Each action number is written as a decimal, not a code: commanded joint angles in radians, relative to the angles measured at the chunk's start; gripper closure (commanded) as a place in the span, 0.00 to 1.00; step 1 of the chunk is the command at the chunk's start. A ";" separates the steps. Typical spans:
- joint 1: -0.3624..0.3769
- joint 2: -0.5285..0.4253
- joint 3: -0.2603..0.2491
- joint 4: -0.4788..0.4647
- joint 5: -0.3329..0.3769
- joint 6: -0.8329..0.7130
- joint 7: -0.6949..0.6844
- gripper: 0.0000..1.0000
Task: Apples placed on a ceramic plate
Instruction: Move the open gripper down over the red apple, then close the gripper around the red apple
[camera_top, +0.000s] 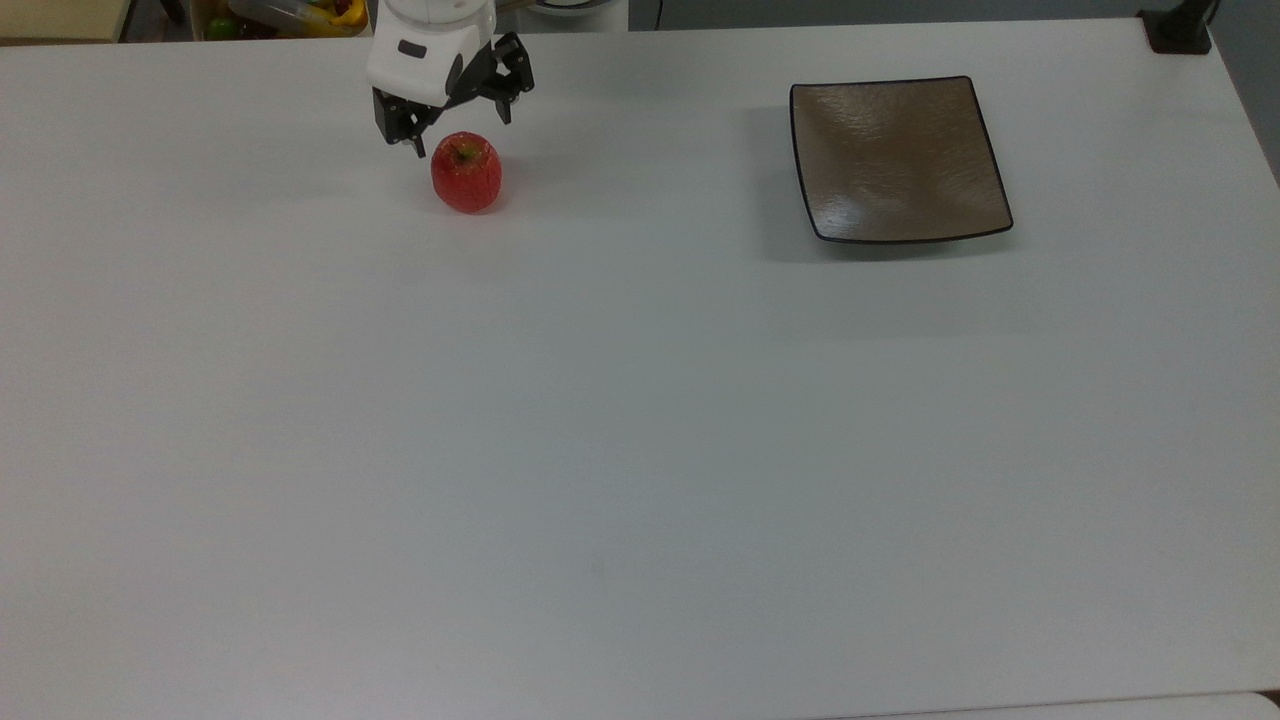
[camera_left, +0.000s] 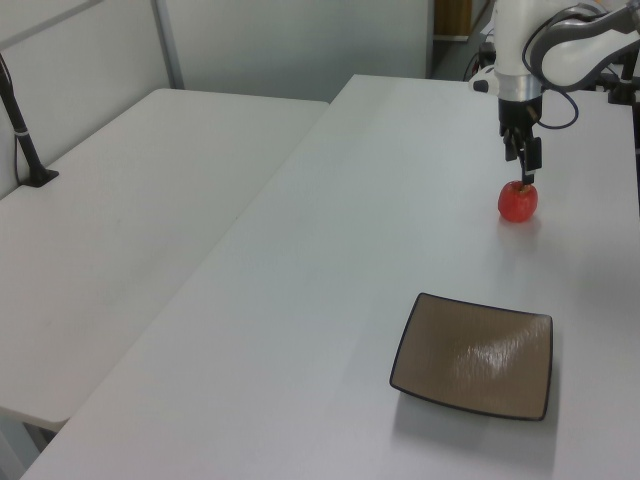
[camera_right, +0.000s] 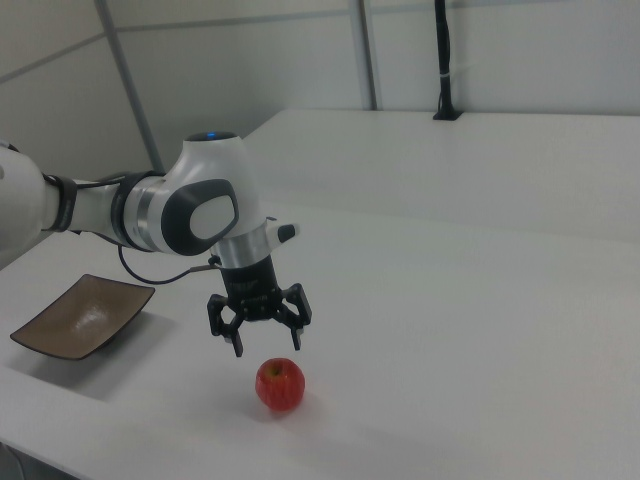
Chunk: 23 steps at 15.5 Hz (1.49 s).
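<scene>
- Arm pose: the Franka arm reaches over the white table (camera_top: 600, 450) with its wrist turned straight down, so the gripper (camera_right: 258, 344) points vertically at the tabletop.
- Gripper (camera_top: 452, 125) position: it hangs just above the apple (camera_top: 466, 172) and slightly toward the table's far edge in the top view. In the right view a clear gap separates the fingertips from the fruit.
- Jaw state: the 2 fingers (camera_right: 232, 340) are spread wide, wider than the apple, and hold nothing.
- Apple (camera_right: 280, 385) orientation: it stands upright on the table, stem dip facing up, with its stem-to-base axis vertical.
- Apple (camera_left: 517, 201) location: it rests on bare tabletop, well apart from the ceramic plate (camera_top: 897, 160).
- Plate (camera_left: 474, 354) location: the square brown dish lies flat and carries nothing, toward the top view's right, near the table's far edge.
- Open room: bare white surface runs unbroken between apple and plate (camera_right: 80, 316), and the near part of the table is open too.
</scene>
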 joint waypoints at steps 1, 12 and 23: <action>-0.003 0.007 -0.001 -0.061 -0.043 0.072 -0.019 0.00; -0.023 0.099 -0.001 -0.118 -0.070 0.227 -0.018 0.00; -0.025 0.079 -0.001 -0.114 -0.100 0.213 -0.008 0.87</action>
